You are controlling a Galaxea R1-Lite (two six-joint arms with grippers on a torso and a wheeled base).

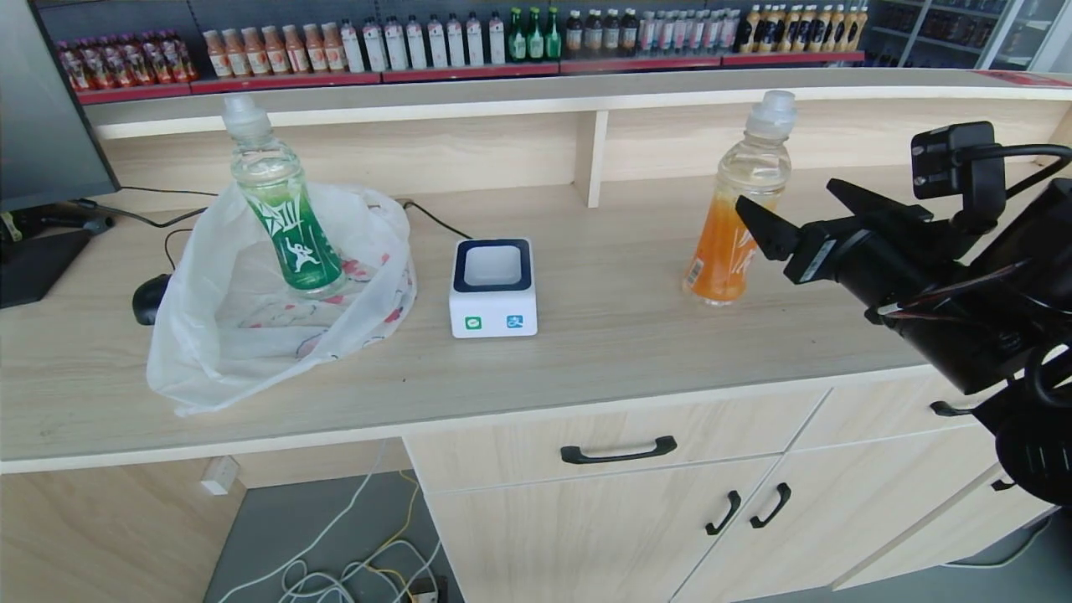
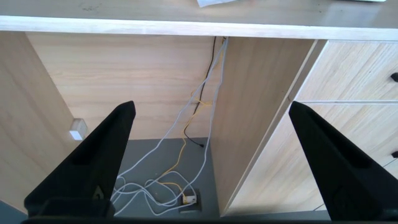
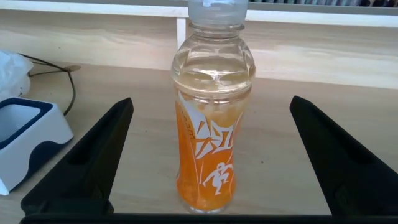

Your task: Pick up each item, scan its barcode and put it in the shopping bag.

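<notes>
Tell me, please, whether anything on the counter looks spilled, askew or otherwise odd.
Nothing looks spilled or damaged. The shopping bag lies slumped and spread on the counter, the green bottle standing in its folds. The orange bottle stands upright and capped.

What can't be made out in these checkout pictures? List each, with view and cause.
Orange bottle: cap cut off by the picture's edge, right wrist view.
Its barcode: too small to read, head view.
Scanner: cut off by the picture's edge, right wrist view.
Mouse: partly behind the shopping bag, head view.
</notes>
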